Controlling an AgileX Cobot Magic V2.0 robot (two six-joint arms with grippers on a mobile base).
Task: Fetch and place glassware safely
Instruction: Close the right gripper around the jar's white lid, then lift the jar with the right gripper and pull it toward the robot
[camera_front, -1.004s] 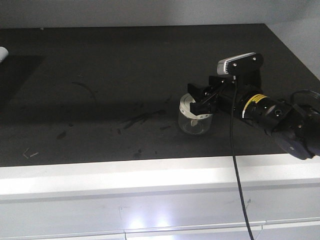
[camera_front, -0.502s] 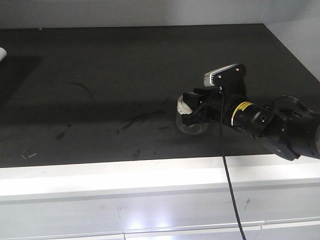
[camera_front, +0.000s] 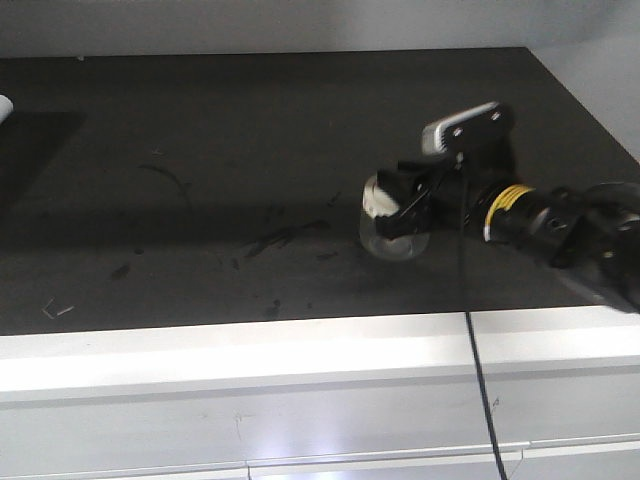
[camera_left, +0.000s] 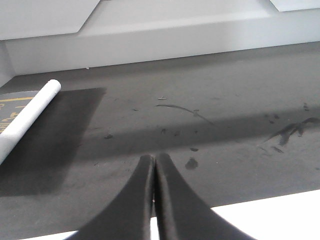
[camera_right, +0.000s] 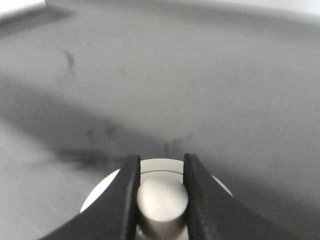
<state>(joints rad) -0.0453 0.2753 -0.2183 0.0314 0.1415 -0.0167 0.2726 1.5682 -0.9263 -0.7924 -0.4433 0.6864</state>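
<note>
Where the right gripper (camera_front: 398, 208) reaches across the dark bench (camera_front: 200, 130), its fingers (camera_right: 124, 195) are clamped on either side of the cream knob (camera_right: 161, 197) atop the glass jar (camera_front: 388, 238). The jar's round lid (camera_right: 102, 192) spreads beneath them. The jar is right of the bench's middle, towards the front edge; blur hides whether it touches the surface and what lies inside. The left gripper (camera_left: 153, 160) hangs over the bench, fingers pressed together on nothing, with a white tube (camera_left: 30, 112) on a darker mat (camera_left: 55, 145) to its left.
</note>
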